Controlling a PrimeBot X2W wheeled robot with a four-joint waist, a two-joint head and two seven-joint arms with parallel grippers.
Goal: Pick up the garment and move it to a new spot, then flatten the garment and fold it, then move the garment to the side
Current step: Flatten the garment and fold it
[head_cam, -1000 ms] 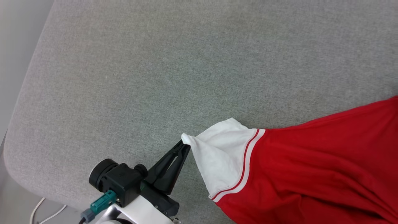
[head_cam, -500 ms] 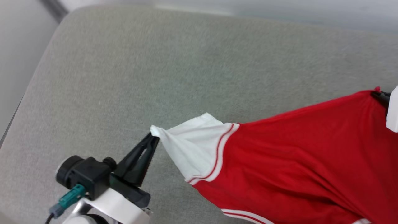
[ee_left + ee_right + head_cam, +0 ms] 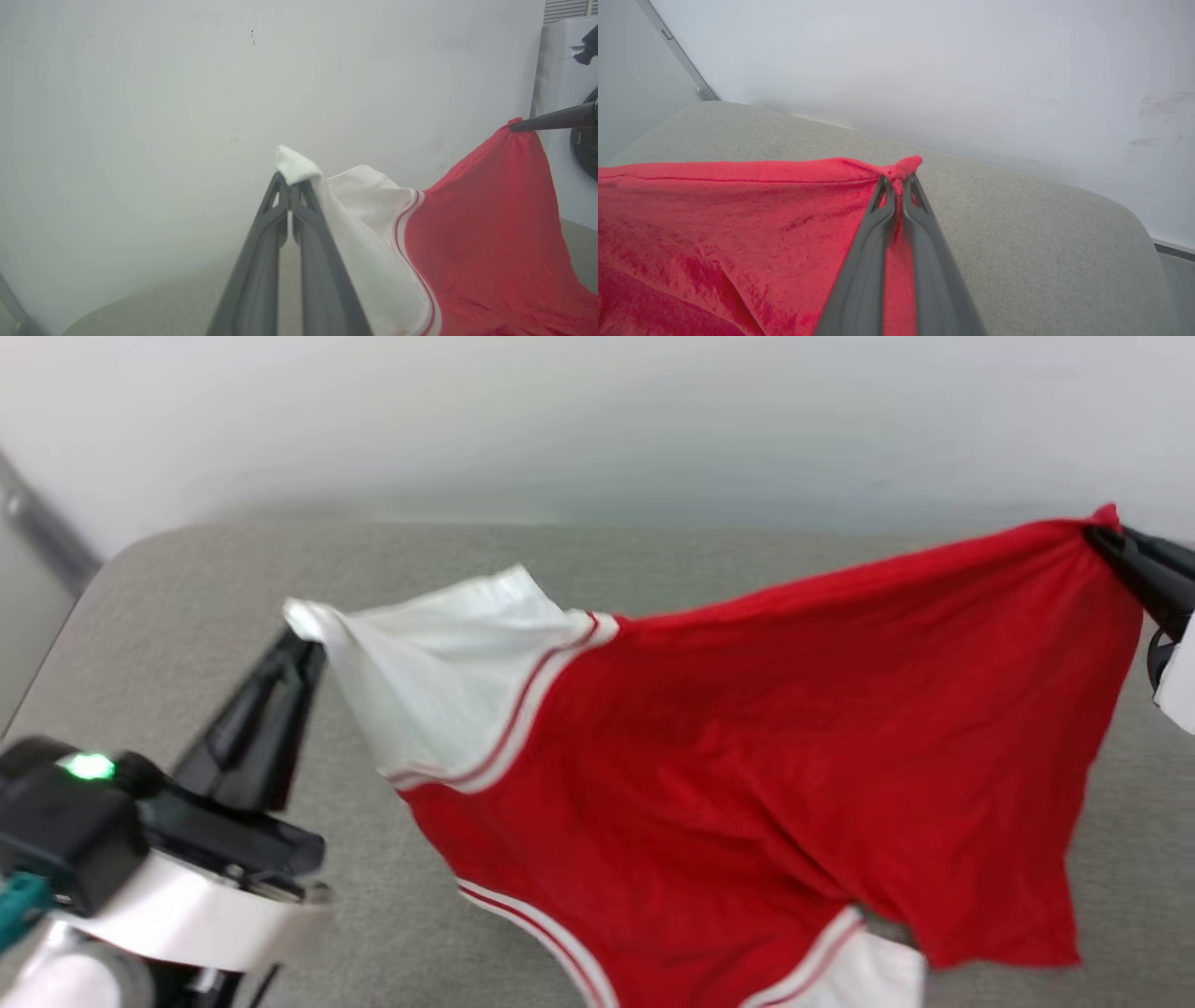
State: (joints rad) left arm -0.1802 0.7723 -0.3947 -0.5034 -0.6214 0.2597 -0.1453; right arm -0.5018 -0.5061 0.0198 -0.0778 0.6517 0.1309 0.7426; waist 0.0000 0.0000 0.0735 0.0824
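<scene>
The garment (image 3: 747, 756) is a red shirt with white sleeves and red-white striped trim, hanging stretched in the air between both arms. My left gripper (image 3: 303, 639) is shut on the tip of the white sleeve (image 3: 299, 170). At the right edge of the head view my right gripper (image 3: 1102, 534) is shut on a red corner of the garment (image 3: 903, 169). The garment's lower part droops toward the grey surface (image 3: 187, 607). Its print is hidden. In the left wrist view the right gripper (image 3: 516, 126) pinches the red cloth (image 3: 490, 224) at the far right.
The grey padded surface (image 3: 1017, 224) lies beneath the garment, with rounded corners at the back left and back right. A pale wall (image 3: 597, 420) rises behind it. A white appliance (image 3: 560, 70) stands at the right of the left wrist view.
Both grippers have raised the garment off the surface and spread it. The head camera has tilted up, so the wall and the right gripper now show.
</scene>
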